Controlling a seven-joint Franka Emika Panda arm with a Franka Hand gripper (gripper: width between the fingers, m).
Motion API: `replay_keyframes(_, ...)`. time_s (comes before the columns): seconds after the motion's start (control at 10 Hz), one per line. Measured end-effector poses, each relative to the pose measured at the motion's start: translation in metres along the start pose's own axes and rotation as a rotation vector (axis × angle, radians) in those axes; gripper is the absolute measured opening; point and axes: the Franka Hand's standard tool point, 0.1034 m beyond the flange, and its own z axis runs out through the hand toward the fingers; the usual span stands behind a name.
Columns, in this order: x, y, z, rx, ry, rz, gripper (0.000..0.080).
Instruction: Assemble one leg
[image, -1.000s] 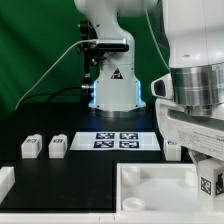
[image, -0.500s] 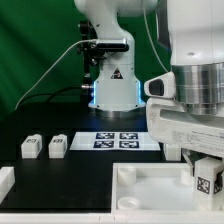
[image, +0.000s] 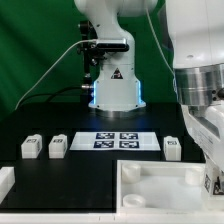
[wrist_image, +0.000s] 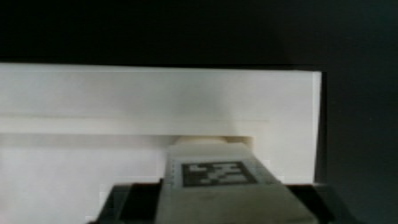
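My gripper is shut on a leg, a stubby white block with a black-and-white tag, at the exterior view's right edge, low over the right part of the large white tray-like piece. In the wrist view the held leg sits between my dark fingers, its far end over the tray-like piece. Two more legs lie on the black table at the exterior view's left. Another leg lies right of the marker board.
The marker board lies in the middle in front of the robot base. A small white part sits at the lower left edge of the exterior view. The tray-like piece has a raised rim.
The arm's wrist has swung toward the exterior view's right with the leg still held, which uncovers the leg beside the marker board. The held leg has shifted slightly right.
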Motion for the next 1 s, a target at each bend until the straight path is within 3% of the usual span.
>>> replay_keyframes(0.1,0.0027,-0.0002,-0.0004,-0.01,-0.007,-0.005,0.0292)
replay_keyframes(0.2,0.0059,0.0022,0.0,0.006,0.001,-0.067,0.0292)
replay_keyframes(0.6,0.0047,0.0018,-0.0001,0.008,0.001,-0.025,0.0292)
replay_keyframes(0.7,0.003,0.0003,0.0001,0.019,-0.002,0.113,0.0292)
replay_keyframes(0.9,0.0037,0.002,0.001,0.094,-0.03,0.376,0.0292)
replay_keyframes(1.0,0.004,0.0016,0.0006,0.087,-0.03,0.375,0.0292)
